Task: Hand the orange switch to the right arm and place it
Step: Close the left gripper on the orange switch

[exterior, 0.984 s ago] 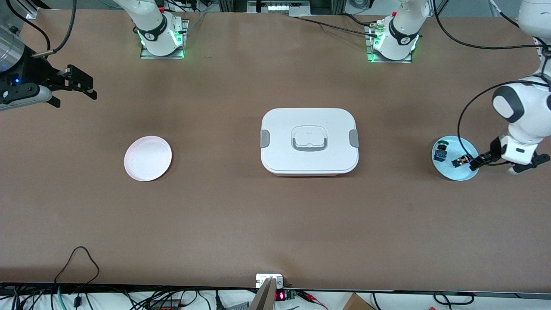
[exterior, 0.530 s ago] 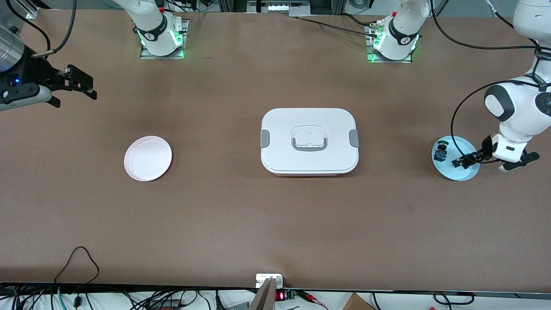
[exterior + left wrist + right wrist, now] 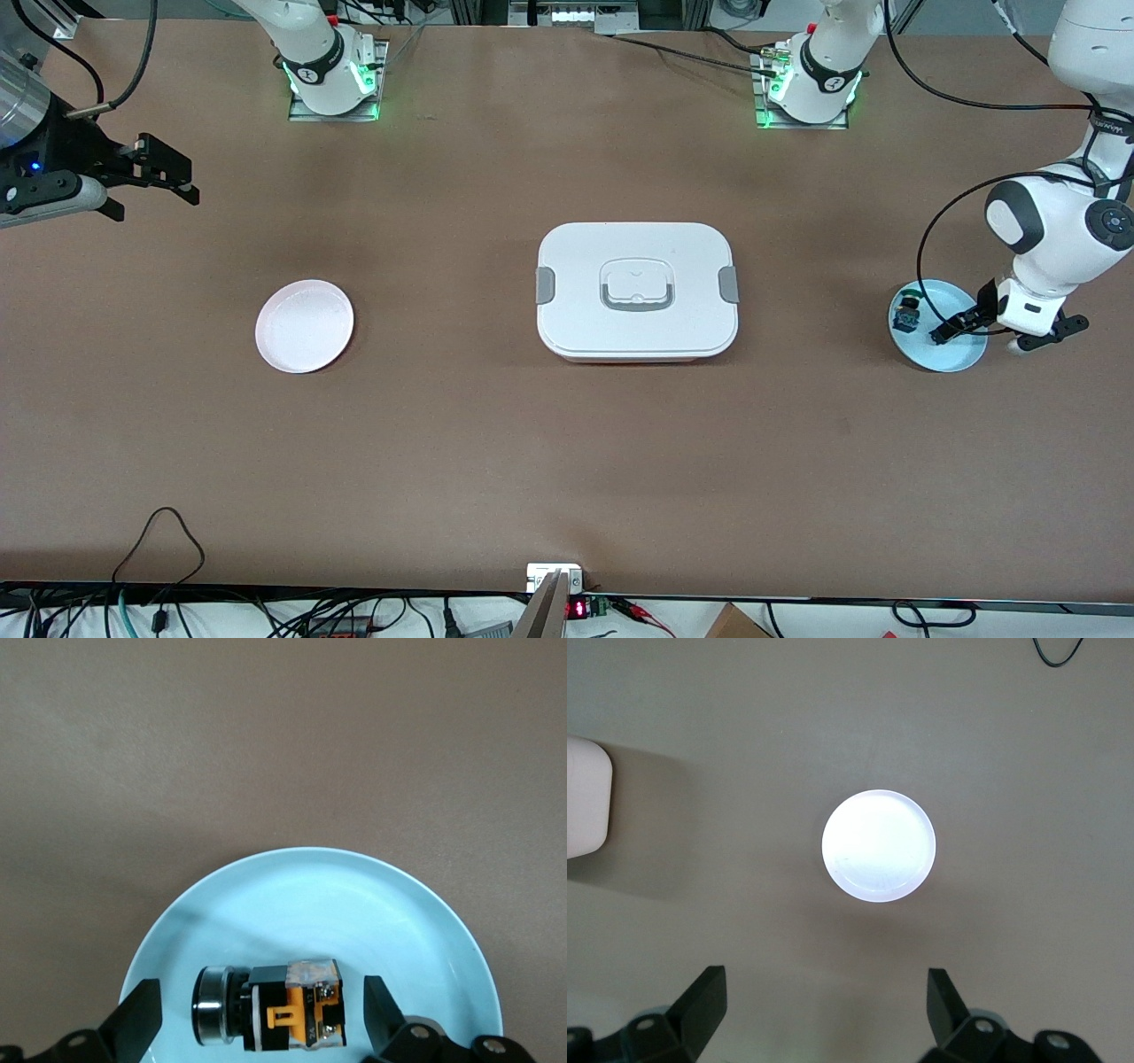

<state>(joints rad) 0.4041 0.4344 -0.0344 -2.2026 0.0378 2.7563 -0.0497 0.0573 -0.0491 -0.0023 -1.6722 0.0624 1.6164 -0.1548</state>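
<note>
Left end effector [image 3: 257, 1019] spread astride small black orange-capped switch [image 3: 292, 1016] in pale-blue round plate [image 3: 354, 895], bench's left-arm end | ungrasped; handover, placing left | right end effector [image 3: 824, 1010] spread, waiting

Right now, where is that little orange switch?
The orange switch lies on the light blue plate at the left arm's end of the table, between the left gripper's open fingers.

Small black blocky orange switch [image 3: 292, 1017] with orange clip and silver-ringed round end, lying on its side on the pale blue round plate [image 3: 354, 895] at my left arm's end of the table. It sits between my left tool's [image 3: 261, 1019] spread fingers, untouched.

My right arm [image 3: 53, 173] waits, its tool [image 3: 824, 1010] spread above the table.
</note>
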